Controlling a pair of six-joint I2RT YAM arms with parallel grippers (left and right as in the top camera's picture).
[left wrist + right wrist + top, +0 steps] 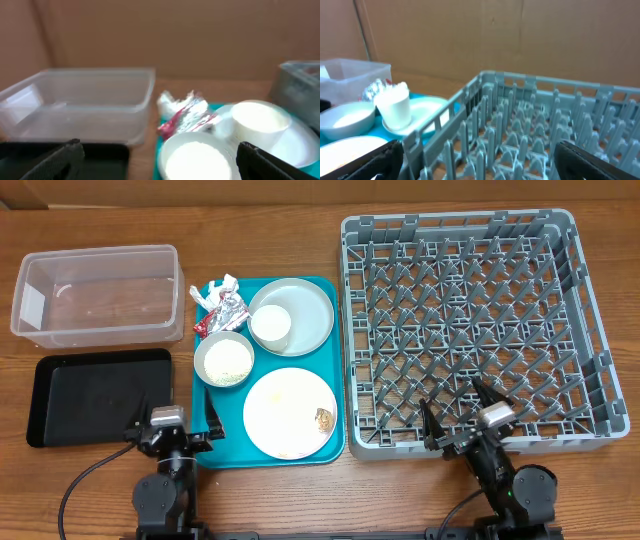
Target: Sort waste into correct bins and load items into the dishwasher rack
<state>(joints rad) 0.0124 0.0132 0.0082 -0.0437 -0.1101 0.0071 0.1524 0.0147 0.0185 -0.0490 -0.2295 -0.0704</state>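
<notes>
My left fingers [60, 162] fill the bottom corners of the left wrist view, dark and blurred. They are spread wide with nothing between them. From above, my left gripper [175, 428] sits at seven o'clock on the table [300, 220], one finger toward the black tray [90, 395] and the other toward the teal tray [322, 363]. My right gripper [460, 408] sits at five o'clock, spread just as wide and empty, its fingers over the near wall of the dishwasher rack [350, 330]. The rack takes up the table's three o'clock side.

The waste and dishes all lie on the teal tray at the middle:
- The bowl [224, 361] is at its nine o'clock, with the rice [226, 364] inside.
- The foil wrapper [222, 315] is at eleven o'clock, with the tissue [218, 286] touching its far side.
- The grey plate [312, 315] is at one o'clock, and the cup [270, 326] stands upright on its left part.
- The pinkish-white plate [285, 412] is at six o'clock, with a small brown scrap [323, 417] near its right rim.

The clear tub [98, 330] stands at the table's ten o'clock, with the black tray just below it at eight.
</notes>
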